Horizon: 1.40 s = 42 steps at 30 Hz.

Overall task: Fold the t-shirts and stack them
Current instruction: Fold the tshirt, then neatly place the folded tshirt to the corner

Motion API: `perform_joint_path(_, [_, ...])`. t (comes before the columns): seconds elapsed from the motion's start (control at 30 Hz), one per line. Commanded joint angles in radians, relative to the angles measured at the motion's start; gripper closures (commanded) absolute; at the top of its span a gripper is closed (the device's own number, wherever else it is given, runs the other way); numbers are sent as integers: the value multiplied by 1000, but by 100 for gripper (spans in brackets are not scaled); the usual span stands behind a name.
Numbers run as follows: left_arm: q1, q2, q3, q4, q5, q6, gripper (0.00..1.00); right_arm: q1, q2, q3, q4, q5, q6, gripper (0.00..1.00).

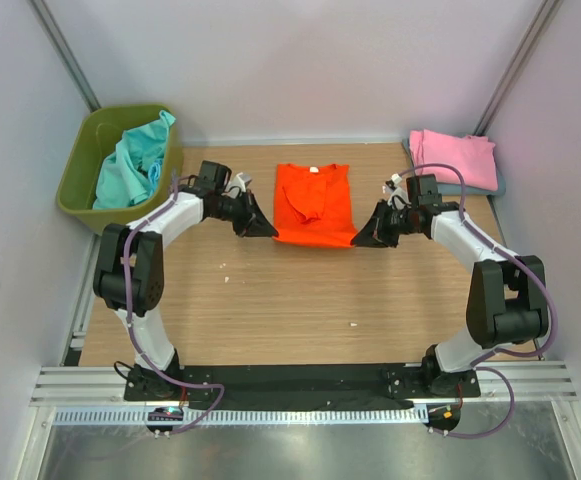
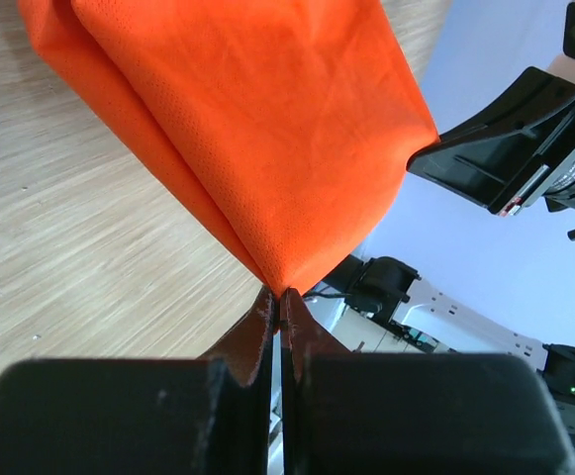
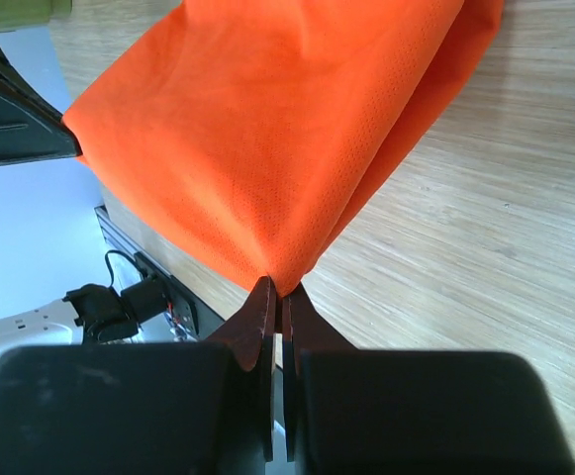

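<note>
1. Pale wood tabletop spreads out ahead of your two arms.
2. Your bright orange cloth t-shirt lies partly folded on it, straight between the two grippers, with its near hem running from one to the other.
3. Your left gripper is clamped tight on the hem's left corner. Your right gripper is pinched the same way on the right corner.
4. Beyond the right gripper and out to its side, at the far corner, a folded pink cloth t-shirt rests on a grey-blue one.
5. Beyond the left gripper, off the table's far corner, teal cloth shirts sit crumpled in an olive-green plastic bin.
</note>
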State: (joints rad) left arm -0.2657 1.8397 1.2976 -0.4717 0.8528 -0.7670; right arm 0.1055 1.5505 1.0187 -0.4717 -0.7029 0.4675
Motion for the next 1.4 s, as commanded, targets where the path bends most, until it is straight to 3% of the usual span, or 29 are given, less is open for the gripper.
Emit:
perform_joint_path(0.0, [5, -21, 31, 22, 3, 6, 100, 0, -7, 46, 22, -1, -12, 98])
perform_joint_path(0.13, [20, 73, 191, -5, -17, 54, 100, -1, 97, 231, 39, 0, -44, 99])
perform_joint_path(0.33, [59, 355, 688, -10, -133, 194, 100, -1, 419, 657, 88, 43, -125, 99])
perform_joint_path(0.37, [60, 436, 757, -7, -165, 224, 88, 0, 472, 713, 97, 63, -121, 94])
perform_joint_path(0.43, [63, 516, 938, 19, -254, 254, 41, -1, 576, 840, 145, 71, -142, 61])
perform_joint_path(0.47, [63, 574, 992, 22, -288, 290, 14, -1, 595, 869, 150, 103, -150, 55])
perform_joint_path(0.5, [60, 587, 1061, 25, -338, 308, 8, -1, 603, 889, 163, 121, -156, 47])
perform_joint_path(0.53, [60, 595, 1074, 24, -359, 334, 3, -1, 597, 887, 162, 141, -165, 33])
perform_joint_path(0.57, [62, 589, 1078, 16, -376, 342, 0, -1, 588, 883, 157, 154, -168, 31])
perform_joint_path(0.7, [82, 543, 1001, -31, -353, 339, 0, -3, 510, 785, 156, 96, -167, 29])
perform_joint_path(0.87, [100, 538, 873, -85, -227, 347, 0, -1, 513, 707, 137, 91, -184, 30])
perform_joint_path(0.97, [99, 532, 810, -82, -93, 357, 9, -16, 554, 725, 119, 99, -217, 30])
perform_joint_path(1.03, [97, 521, 778, -35, -14, 310, 14, -27, 605, 754, 117, 86, -211, 30])
perform_joint_path(1.37, [51, 539, 681, 249, 216, 74, 20, -62, 830, 955, 142, 28, -193, 30])
